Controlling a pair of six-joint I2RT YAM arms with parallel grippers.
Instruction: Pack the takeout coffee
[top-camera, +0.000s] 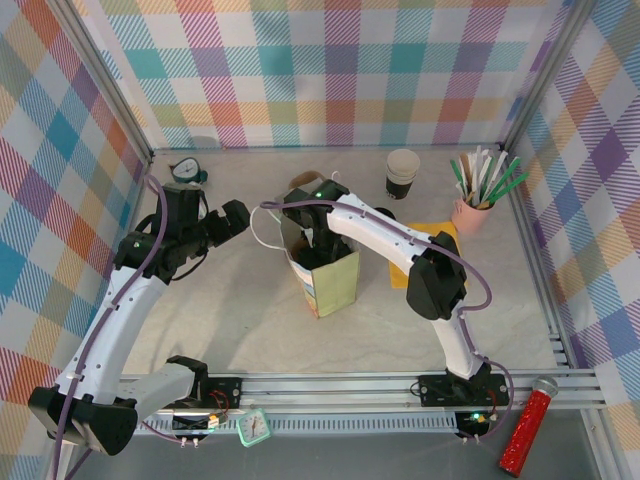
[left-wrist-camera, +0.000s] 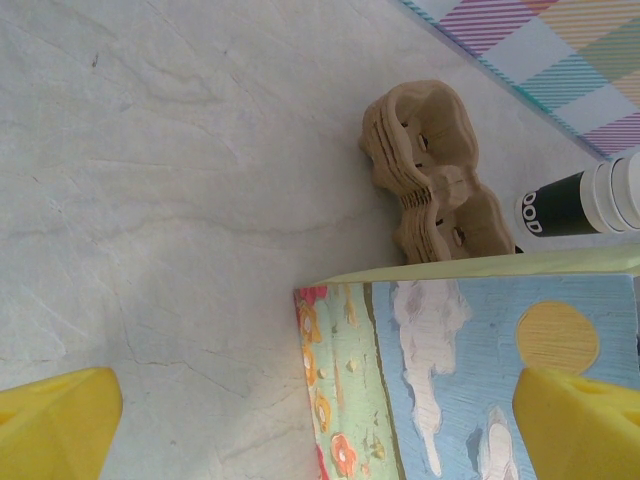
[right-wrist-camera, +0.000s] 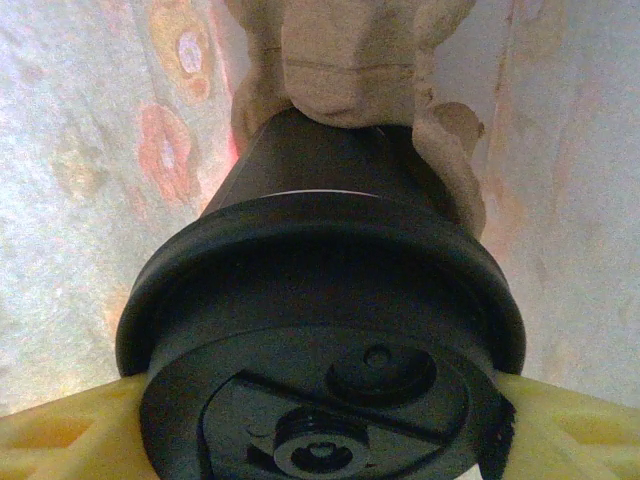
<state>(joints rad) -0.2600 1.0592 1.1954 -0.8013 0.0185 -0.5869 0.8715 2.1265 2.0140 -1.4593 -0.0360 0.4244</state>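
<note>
The takeout coffee (right-wrist-camera: 320, 300), a black cup with a glossy black lid, hangs inside the printed paper bag (top-camera: 335, 282). My right gripper (right-wrist-camera: 320, 440) is shut on it, with a yellow finger (right-wrist-camera: 570, 430) pressed against each side of the lid. The cup's base rests in a brown pulp carrier (right-wrist-camera: 350, 60) down in the bag. From above, the right gripper (top-camera: 308, 243) reaches into the bag's open top. My left gripper (top-camera: 236, 214) stands wide open just left of the bag, its fingers (left-wrist-camera: 55, 425) apart from the bag's corner (left-wrist-camera: 340, 400).
A stack of pulp carriers (left-wrist-camera: 430, 170) lies behind the bag. At the back right stand a stack of lidless paper cups (top-camera: 402, 172) and a pink cup of straws (top-camera: 478, 205), with a yellow napkin (top-camera: 432, 236) by the right arm. A small timer (top-camera: 187, 171) sits back left.
</note>
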